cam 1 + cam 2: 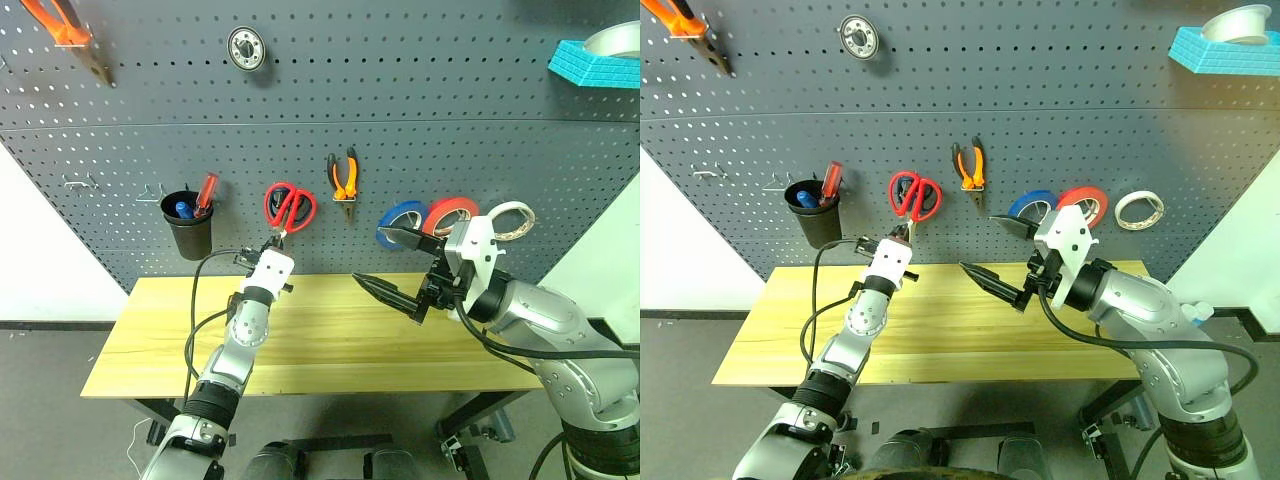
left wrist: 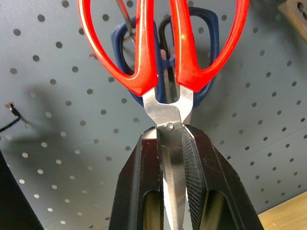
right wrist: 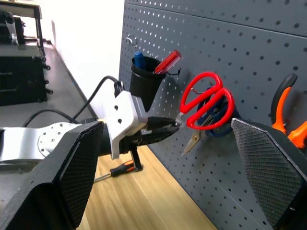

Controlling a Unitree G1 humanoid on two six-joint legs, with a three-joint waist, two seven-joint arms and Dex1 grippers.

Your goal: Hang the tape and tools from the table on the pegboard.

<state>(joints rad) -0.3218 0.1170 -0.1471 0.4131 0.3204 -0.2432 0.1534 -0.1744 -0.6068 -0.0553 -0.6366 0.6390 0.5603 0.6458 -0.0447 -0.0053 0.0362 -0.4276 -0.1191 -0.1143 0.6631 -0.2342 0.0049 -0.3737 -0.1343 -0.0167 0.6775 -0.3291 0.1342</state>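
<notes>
PROGRESS: red tape (image 1: 452,212) and orange-handled pliers (image 1: 345,180) hung on pegboard (image 1: 400,90); red-handled scissors (image 1: 289,208) at their hook, blades clamped in left hand (image 1: 272,242) | LEFT: orange-and-black screwdriver (image 3: 117,170) on worktop (image 1: 330,340) | right hand (image 1: 395,262) open, empty | black cup (image 1: 189,226): red-handled screwdriver, probably a blue tool

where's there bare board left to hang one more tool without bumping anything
Free: the pegboard stretch between the black cup and the board's left edge, and the wide band above the red scissors and pliers. Crowded: the row from the scissors, gripped by the left pincer, through the pliers to the blue roll, red tape and whitish roll.
</notes>
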